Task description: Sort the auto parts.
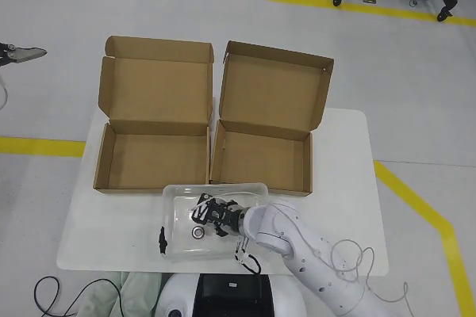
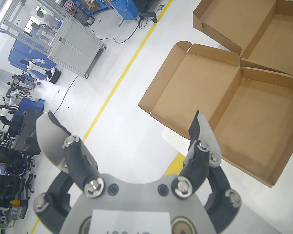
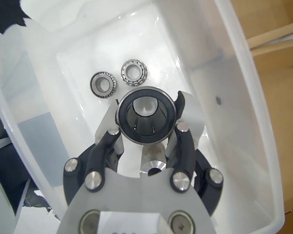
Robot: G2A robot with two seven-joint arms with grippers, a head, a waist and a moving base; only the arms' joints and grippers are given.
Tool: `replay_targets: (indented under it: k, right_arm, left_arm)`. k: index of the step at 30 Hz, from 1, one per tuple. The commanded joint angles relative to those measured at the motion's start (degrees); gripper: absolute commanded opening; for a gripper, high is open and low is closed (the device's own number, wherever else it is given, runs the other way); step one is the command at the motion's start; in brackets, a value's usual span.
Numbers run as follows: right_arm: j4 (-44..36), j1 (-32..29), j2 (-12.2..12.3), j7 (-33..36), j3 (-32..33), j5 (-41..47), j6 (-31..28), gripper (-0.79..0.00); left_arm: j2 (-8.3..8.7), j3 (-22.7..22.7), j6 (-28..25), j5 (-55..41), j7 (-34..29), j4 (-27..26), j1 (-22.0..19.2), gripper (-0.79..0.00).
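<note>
Black-linked right gripper [image 3: 147,105] [image 1: 214,212]: clamped on a sleeve [image 3: 146,118], one white finger on each side of it. The sleeve is a short hollow cylinder with a black inside and a metal outer rim, held with its open end facing the wrist camera, just above the bin floor.

Right arm [image 1: 301,246]: white, bent at the elbow, coming in from the robot's side of the table and lying low across the near edge. The wrist is turned toward the robot's left so that the gripper sits inside the bin.

Bin [image 1: 174,191] [image 3: 234,49]: clear plastic, rectangular, at the front middle of the table. On its floor lie two small metal rings, one [image 3: 103,84] just beside the other [image 3: 133,72]. Both are flat, near the sleeve's far end and apart from it.

Left box [image 1: 151,162] [image 2: 246,127] and right box [image 1: 262,158] [image 2: 278,49]: brown cardboard, side by side and touching, just behind the bin, lids folded back.

Table [image 1: 341,158]: white, rounded corners.

Left gripper [image 2: 124,122] [image 1: 16,54]: fingers spread wide, nothing between them. It is held out over the grey floor, well off the table's left side, near a yellow floor line [image 2: 127,69].
</note>
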Motion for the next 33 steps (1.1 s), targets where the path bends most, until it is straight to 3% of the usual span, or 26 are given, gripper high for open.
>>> replay_targets:
  k: [1,9,17,26,33]
  right_arm:
    - [-1.07,-0.84,0.32,-2.72,0.82,0.34,-0.88,-0.785]
    - [-4.45,-4.63,2.16,-16.13,4.98,-3.41,-5.42,-0.785]
    - [-4.34,-9.23,3.7,-39.58,10.09,-5.92,-7.25,-0.785]
    - [-1.72,-8.78,4.07,-53.43,11.54,-6.27,-7.36,-0.785]
    - [-3.06,-6.31,3.98,-58.58,11.8,-6.44,-6.76,-0.785]
  left_arm:
    - [0.0,0.0,0.0,0.0,0.0,0.0,0.0,0.0]
    - [0.0,0.0,0.0,0.0,0.0,0.0,0.0,0.0]
    - [0.0,0.0,0.0,0.0,0.0,0.0,0.0,0.0]
    - [0.0,0.0,0.0,0.0,0.0,0.0,0.0,0.0]
    - [0.0,0.0,0.0,0.0,0.0,0.0,0.0,0.0]
